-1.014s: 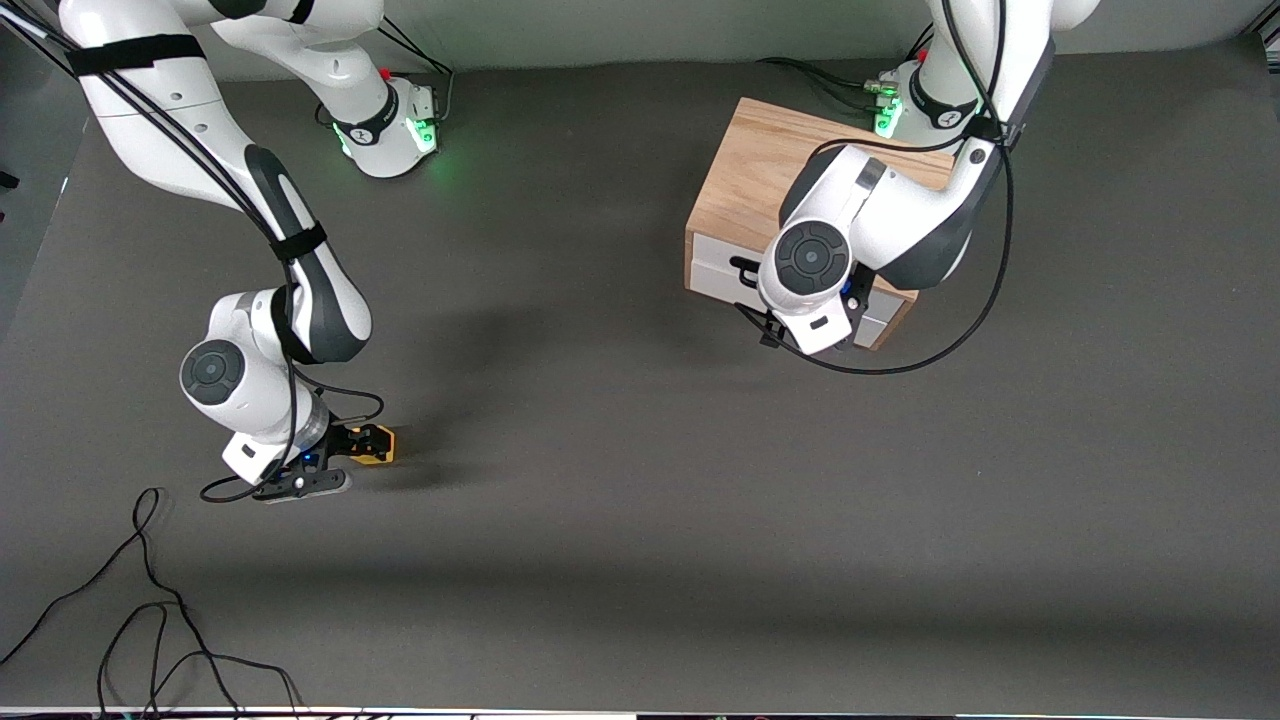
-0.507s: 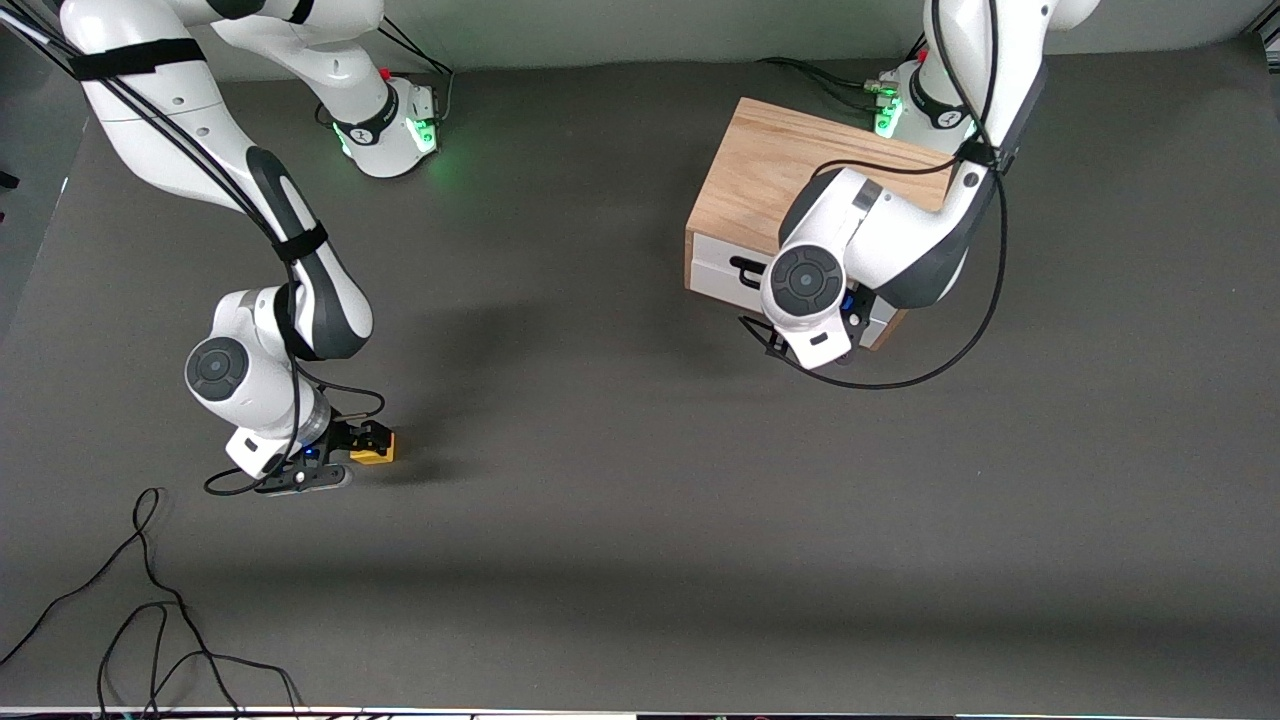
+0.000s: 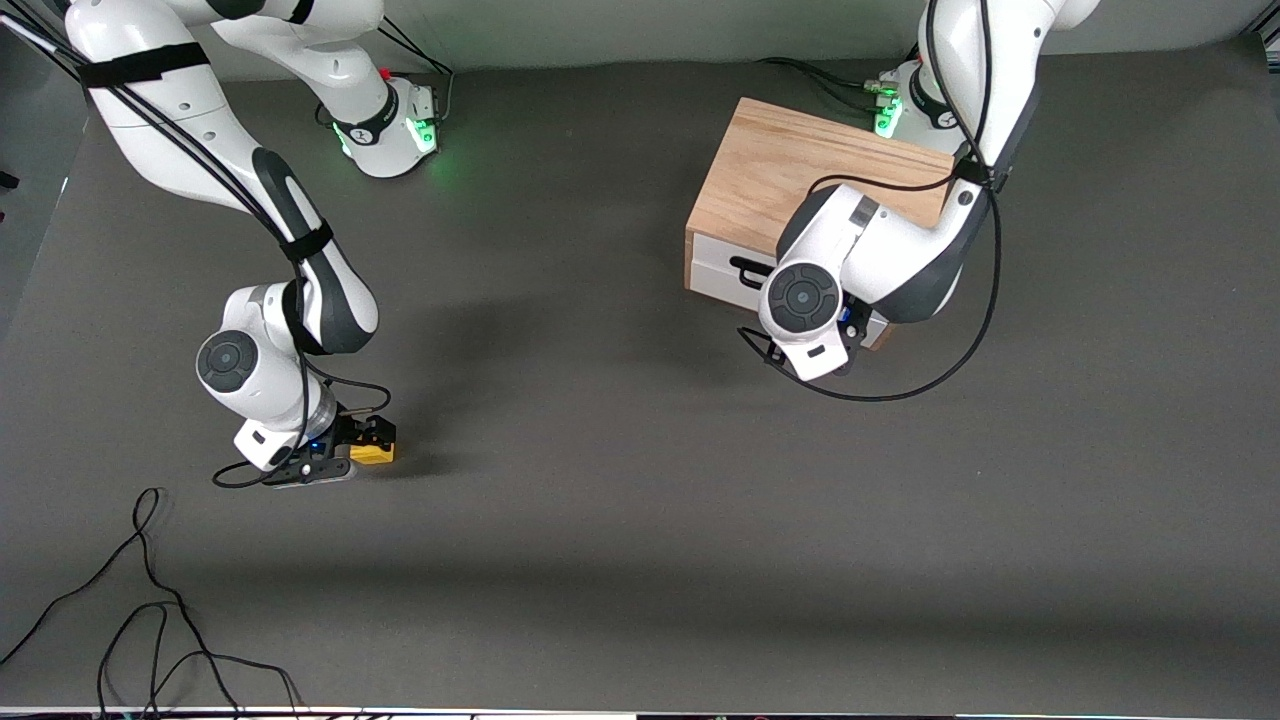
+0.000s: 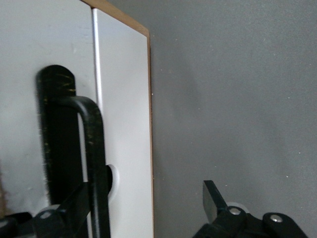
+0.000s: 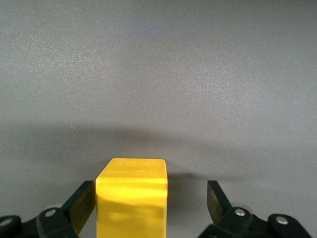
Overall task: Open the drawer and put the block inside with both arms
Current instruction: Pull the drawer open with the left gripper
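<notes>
Count: two white jointed robot arms, one light-wood box cabinet (image 3: 790, 175) with two white-fronted drawers (image 3: 725, 272) (shut), one black bar handle (image 4: 94, 163), one small yellow cube block (image 3: 372, 454). Cabinet sits toward the left arm's end of the dark grey worktop (image 3: 640, 500), close to that arm's base. Block rests on the worktop toward the right arm's end, well apart from the cabinet and nearer the front camera. Right gripper (image 5: 148, 203) is down at the block, fingers (image 5: 81, 201) spread wide, one on each side; a clear gap on one side, so not gripped. Left gripper (image 4: 143, 206) is at the drawer fronts, fingers (image 4: 213, 201) wide open, handle bar just by one finger, nothing held.
</notes>
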Robot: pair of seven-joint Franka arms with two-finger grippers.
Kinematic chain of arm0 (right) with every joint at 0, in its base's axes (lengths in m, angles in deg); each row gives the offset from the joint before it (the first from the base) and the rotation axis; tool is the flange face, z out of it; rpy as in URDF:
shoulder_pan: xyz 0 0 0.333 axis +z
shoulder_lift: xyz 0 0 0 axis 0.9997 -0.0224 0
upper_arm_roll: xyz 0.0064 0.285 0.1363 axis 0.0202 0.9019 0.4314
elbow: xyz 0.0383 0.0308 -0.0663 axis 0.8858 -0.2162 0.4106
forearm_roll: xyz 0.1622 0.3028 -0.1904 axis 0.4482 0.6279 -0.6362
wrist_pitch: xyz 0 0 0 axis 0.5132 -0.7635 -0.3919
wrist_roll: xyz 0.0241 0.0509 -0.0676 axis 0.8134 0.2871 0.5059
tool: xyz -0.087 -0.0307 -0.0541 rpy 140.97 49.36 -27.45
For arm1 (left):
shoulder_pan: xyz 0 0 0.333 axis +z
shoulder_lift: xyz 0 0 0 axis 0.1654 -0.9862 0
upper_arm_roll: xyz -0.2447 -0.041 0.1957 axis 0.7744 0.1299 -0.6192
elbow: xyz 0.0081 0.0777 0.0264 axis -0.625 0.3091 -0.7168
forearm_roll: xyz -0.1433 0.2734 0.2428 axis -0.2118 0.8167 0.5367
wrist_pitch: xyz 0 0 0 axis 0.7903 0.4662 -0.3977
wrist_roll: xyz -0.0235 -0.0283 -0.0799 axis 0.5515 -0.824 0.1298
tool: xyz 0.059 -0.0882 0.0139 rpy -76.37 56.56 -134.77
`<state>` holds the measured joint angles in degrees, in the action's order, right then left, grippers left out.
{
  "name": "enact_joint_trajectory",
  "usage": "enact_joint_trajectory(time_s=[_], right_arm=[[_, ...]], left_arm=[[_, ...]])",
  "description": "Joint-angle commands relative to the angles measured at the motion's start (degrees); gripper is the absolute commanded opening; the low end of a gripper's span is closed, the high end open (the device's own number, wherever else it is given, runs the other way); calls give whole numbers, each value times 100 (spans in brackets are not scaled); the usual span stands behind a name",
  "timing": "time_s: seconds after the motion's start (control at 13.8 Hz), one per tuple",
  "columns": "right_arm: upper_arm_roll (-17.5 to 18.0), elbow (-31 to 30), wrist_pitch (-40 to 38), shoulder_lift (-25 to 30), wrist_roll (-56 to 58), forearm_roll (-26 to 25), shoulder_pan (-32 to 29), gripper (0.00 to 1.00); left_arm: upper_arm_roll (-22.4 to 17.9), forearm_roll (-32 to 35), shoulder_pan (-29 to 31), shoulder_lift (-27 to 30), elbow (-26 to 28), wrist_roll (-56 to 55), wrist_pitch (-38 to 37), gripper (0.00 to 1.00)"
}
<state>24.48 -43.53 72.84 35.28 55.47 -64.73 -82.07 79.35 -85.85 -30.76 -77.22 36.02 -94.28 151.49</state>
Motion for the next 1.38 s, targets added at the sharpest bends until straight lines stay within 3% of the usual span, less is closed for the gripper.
enact_joint_trajectory(time_s=[0.0, 0.14, 0.22, 0.51, 0.58, 1.3], right_arm=[[-13, -35, 147, -28, -120, 37, 12, 100], [-13, -26, 156, -36, -103, 248, 38, 100], [-13, -26, 156, -54, -103, 248, 47, 100], [-13, -26, 253, -107, -103, 248, 47, 100], [-13, -26, 253, -107, -112, 248, 39, 100], [-13, -26, 262, -124, -103, 248, 38, 100]], left_arm=[[-8, 79, 6, -168, -267, 172, -156, 99], [-8, 79, 67, -168, -303, 295, -156, 81], [-8, 79, 67, -168, -346, 296, -164, 81], [-8, 149, 67, -282, -575, 304, -165, 90], [-8, 167, 67, -369, -697, 296, -165, 96], [-8, 404, 67, -1038, -1884, 304, -95, 99]])
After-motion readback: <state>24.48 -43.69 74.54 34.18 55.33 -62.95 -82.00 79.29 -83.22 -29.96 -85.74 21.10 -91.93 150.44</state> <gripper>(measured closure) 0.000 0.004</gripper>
